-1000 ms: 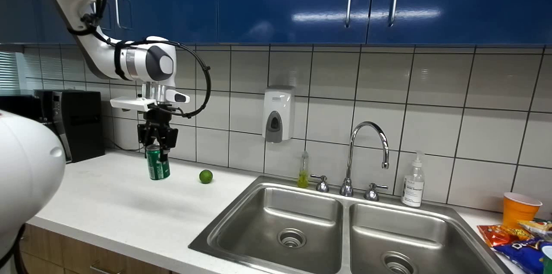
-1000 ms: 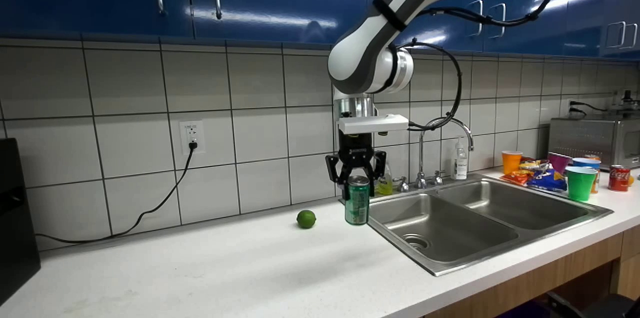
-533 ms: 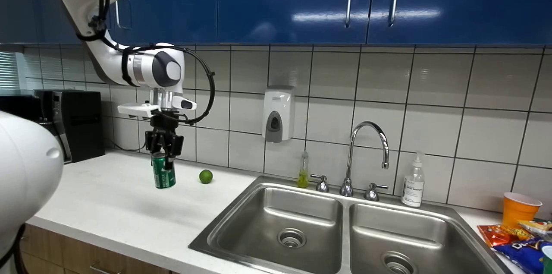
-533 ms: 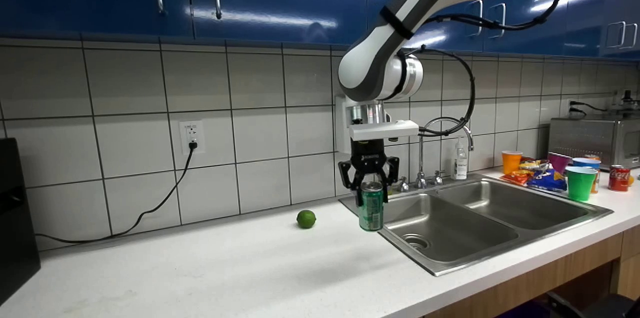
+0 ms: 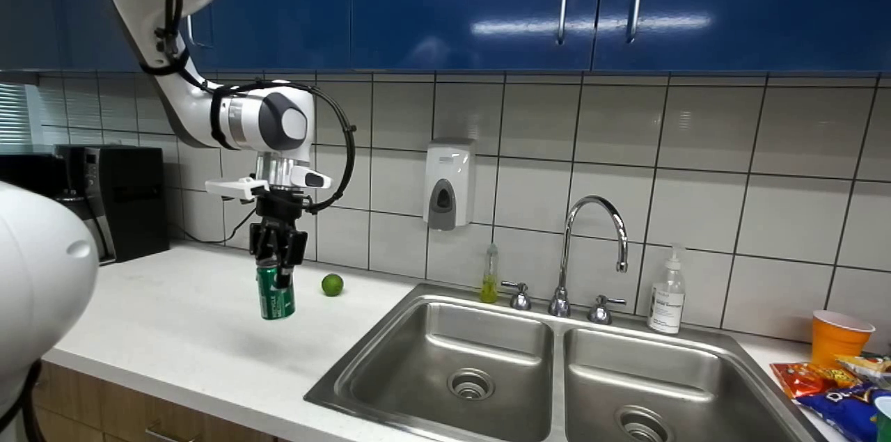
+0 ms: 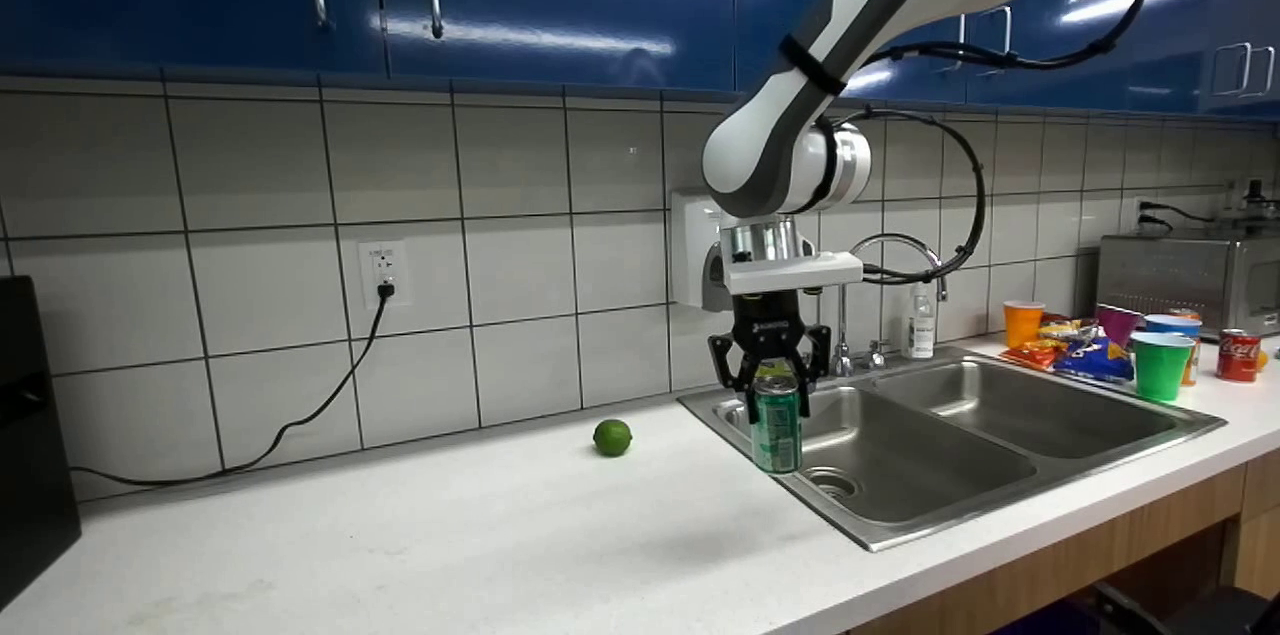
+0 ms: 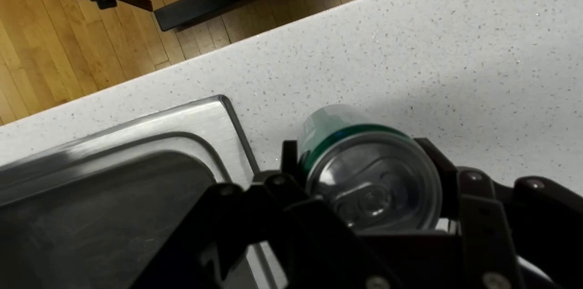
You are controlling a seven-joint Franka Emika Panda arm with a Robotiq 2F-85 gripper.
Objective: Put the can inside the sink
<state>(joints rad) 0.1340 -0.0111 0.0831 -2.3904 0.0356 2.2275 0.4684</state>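
Note:
The green can [image 5: 277,301] is upright, held between the fingers of my gripper [image 5: 273,273], above the white counter beside the sink. In an exterior view the can [image 6: 777,435] overlaps the near edge of the sink [image 6: 848,527], with my gripper [image 6: 778,405] around its upper part. In the wrist view the can's silvery top [image 7: 378,184] sits between the two black fingers [image 7: 364,161], and the sink's rim corner [image 7: 214,120] lies to its left, over bare counter. The double-basin steel sink [image 5: 559,376] shows both bowls, drains and the chrome faucet [image 5: 567,247].
A green lime [image 5: 333,285] lies on the counter [image 5: 181,330] near the wall. Soap bottles [image 5: 490,275] and a sanitizer bottle [image 5: 667,296] stand behind the sink. Cups [image 6: 1162,365], snack bags [image 6: 1095,355] and a red can [image 6: 1238,357] are beyond it. A soap dispenser [image 5: 450,184] hangs on the wall.
My gripper has carried the can toward the sink, rightward and lower in both exterior views. It stays closed around the can. The lime and the other objects have not moved.

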